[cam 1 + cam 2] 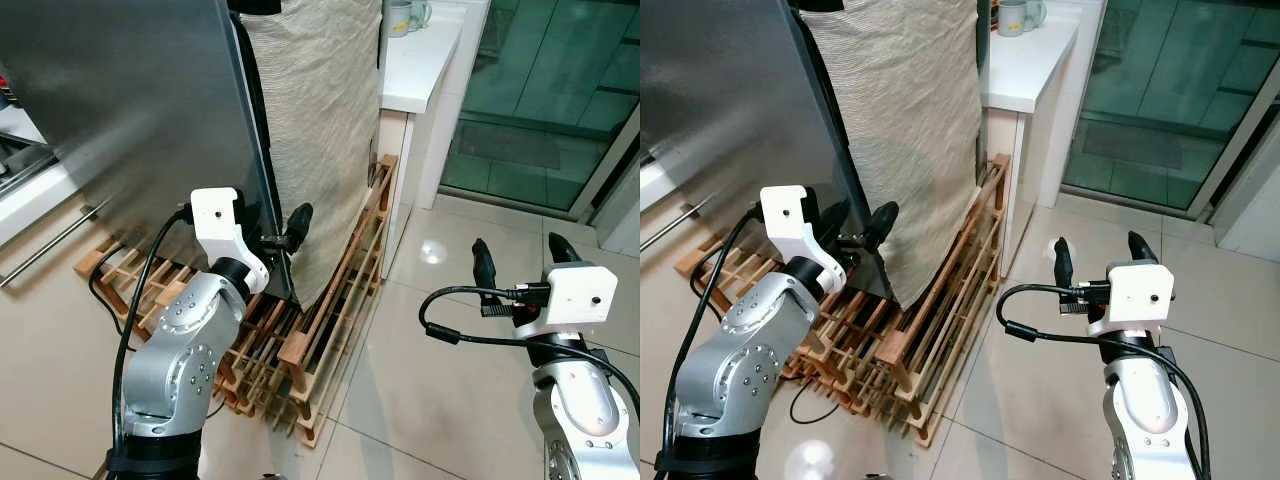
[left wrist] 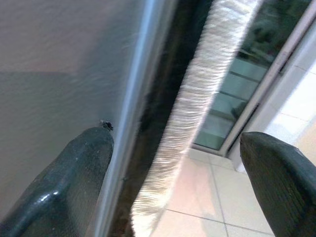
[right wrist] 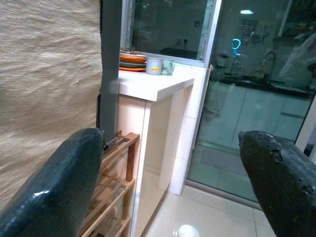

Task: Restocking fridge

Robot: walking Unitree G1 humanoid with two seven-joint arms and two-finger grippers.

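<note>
Fridge door: I see the steel fridge door (image 1: 130,110) closed, its free edge right at my left arm. That edge is the task's thing for now.
Left end effector: my left end effector (image 1: 268,232) has its fingers spread, one on the steel face and the other past the edge by the cloth, so it straddles the door edge without clamping it. I judge it sits there to push or pull the door.
Right end effector: my right end effector (image 1: 518,262) hovers over the floor tiles (image 1: 450,350), fingers apart, holding nothing, well clear of the door. I'd say it is kept free for stock.
Cloth: a beige woven cloth (image 1: 320,120) hangs beside the door edge, covering what is behind it.
Wooden rack: a slatted wooden rack (image 1: 300,340) lies on the floor under the door and cloth; a snag risk for my feet, I think.
Table: the white table (image 1: 1025,70) carries a mug (image 1: 1012,17).
Stock: I see no items to load yet.
</note>
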